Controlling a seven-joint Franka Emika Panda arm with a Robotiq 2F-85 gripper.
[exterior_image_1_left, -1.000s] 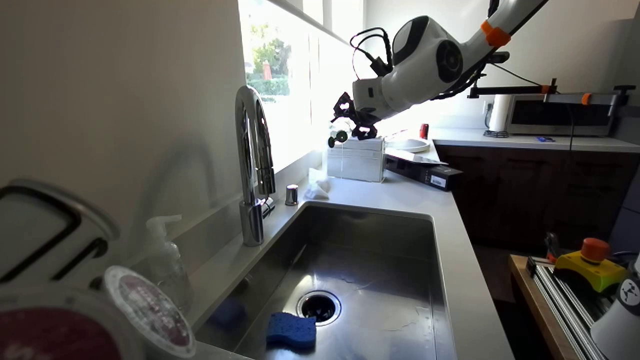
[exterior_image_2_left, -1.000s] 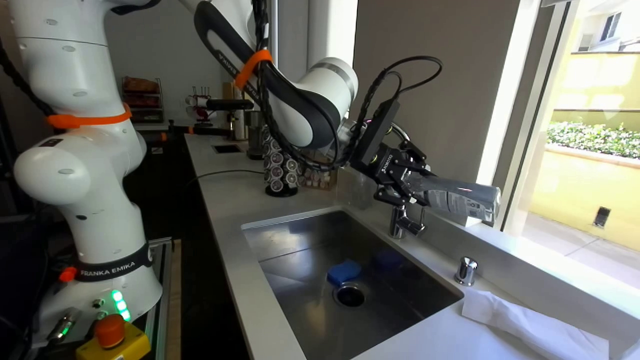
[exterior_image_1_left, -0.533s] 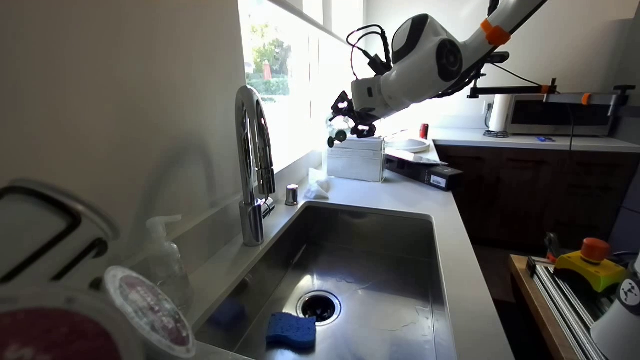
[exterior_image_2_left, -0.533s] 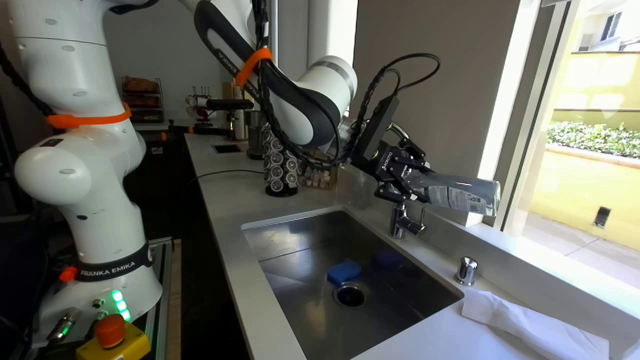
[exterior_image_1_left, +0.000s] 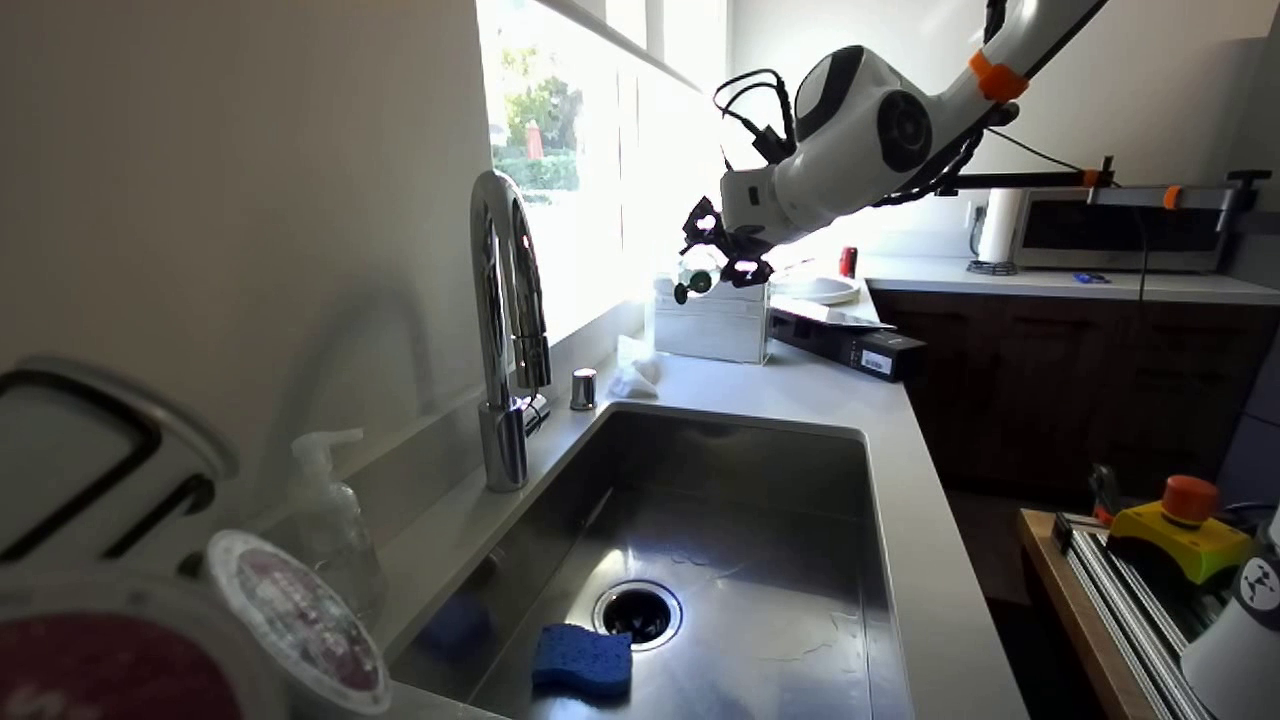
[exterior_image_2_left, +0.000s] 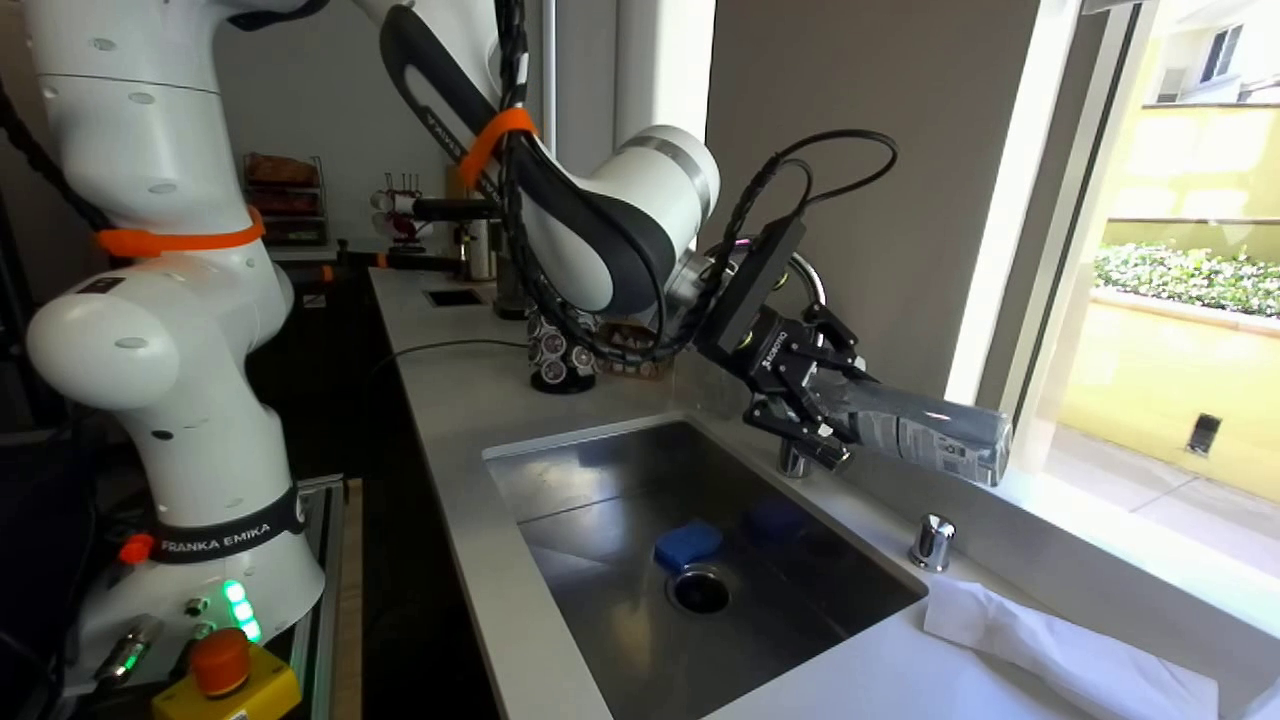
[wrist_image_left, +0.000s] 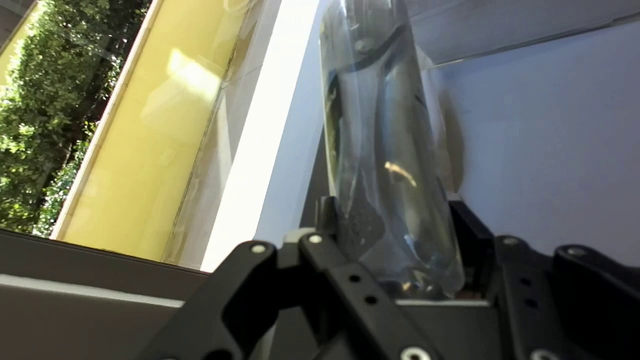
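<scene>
A clear, see-through bottle (exterior_image_2_left: 925, 430) with a printed label sticks out from my gripper (exterior_image_2_left: 843, 408), tilted a little downward, its far end towards the window. In the wrist view the bottle (wrist_image_left: 385, 150) runs up from between the jaws (wrist_image_left: 395, 220), with a dark pad pressed near either side of it. The jaws are closed part way around its near end. Held in the air, it hangs over the back counter near the faucet (exterior_image_2_left: 793, 458) and window. In an exterior view the bottle (exterior_image_1_left: 703, 262) is seen almost end-on and is hard to make out against the glare.
Below lies the steel sink (exterior_image_2_left: 620, 620) with a blue sponge (exterior_image_2_left: 688, 545) by the drain. A chrome cap (exterior_image_2_left: 933, 543) and crumpled white paper (exterior_image_2_left: 1070, 640) are on the counter. A white box (exterior_image_1_left: 710, 330) and black box (exterior_image_1_left: 850, 345) stand farther along. The tall faucet (exterior_image_1_left: 492, 300) rises behind the sink.
After a slight rise, the arm has come down with the bottle still gripped. In an exterior view the gripper has also shifted to the right. Sponge, paper and boxes have stayed put.
</scene>
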